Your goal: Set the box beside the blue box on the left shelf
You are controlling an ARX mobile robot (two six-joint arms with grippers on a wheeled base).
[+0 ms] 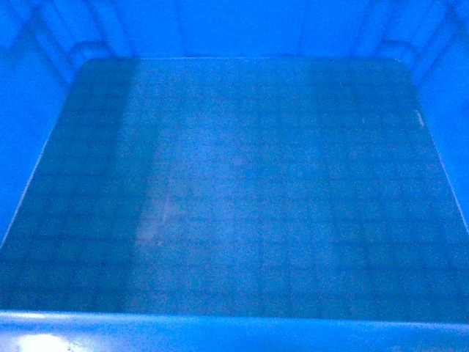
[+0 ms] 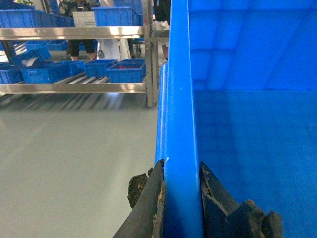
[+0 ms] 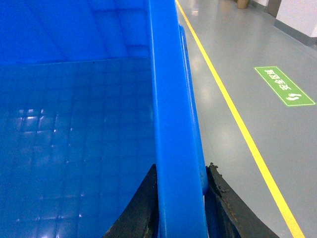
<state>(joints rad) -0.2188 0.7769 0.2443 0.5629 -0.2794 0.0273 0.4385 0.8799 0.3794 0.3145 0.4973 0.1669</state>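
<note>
The box (image 1: 234,183) fills the head view; I look straight down onto its bright blue floor with a faint square grid. In the left wrist view my left gripper (image 2: 181,163) is shut on the box (image 2: 247,148), one dark finger on each side of its left wall's thick rim. My right gripper (image 3: 182,166) clamps the opposite rim of the box (image 3: 74,124) the same way. The box hangs above a grey floor. Far off at the upper left stands a metal shelf rack (image 2: 74,88) with roller lanes, carrying several blue boxes (image 2: 126,70).
Bare grey floor (image 2: 64,163) lies between the box and the rack. A steel rack post (image 2: 148,54) rises close to the box's left wall. On the right side a yellow floor line (image 3: 237,124) and a green floor sign (image 3: 285,87) show.
</note>
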